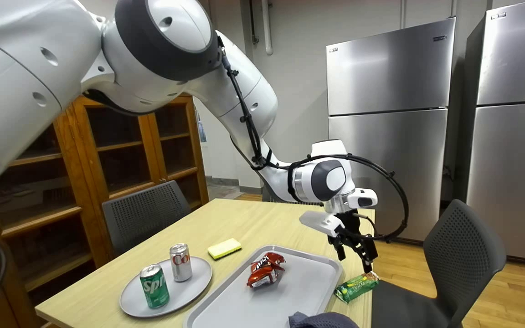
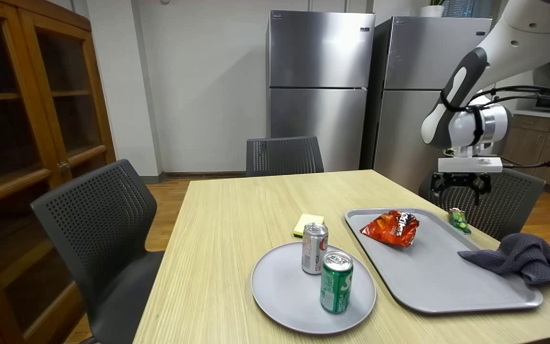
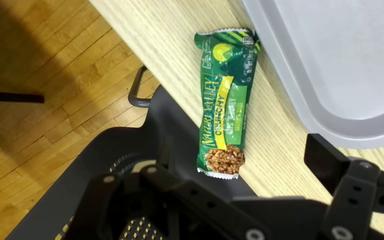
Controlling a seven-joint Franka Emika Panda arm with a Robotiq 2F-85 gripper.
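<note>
1. Grey round plate (image 2: 275,284), nearest me: green soda can (image 2: 336,286) and silver soda can (image 2: 312,248), both upright on it.
2. Grey rectangular tray (image 2: 447,282), beside the plate; slate-coloured cloth (image 2: 528,258) bunched across one side of its rim.
3. Red snack bag (image 2: 389,228), crumpled, on the tray; yellow sponge (image 2: 309,223) flat on the pale wooden table (image 2: 227,229).
4. Green granola bar (image 3: 225,103), on the table strip beside the tray: one end by the rim, the other jutting past the table edge, over a dark chair (image 3: 175,116).
5. Black gripper (image 1: 355,262), jaws spread wide with only air between, above the bar; how close, I cannot fairly judge from here.
6. Perforated grey chair (image 2: 284,155), at the table's far side.
7. Stainless refrigerators (image 1: 390,77), two, standing by the back wall (image 2: 198,86).
</note>
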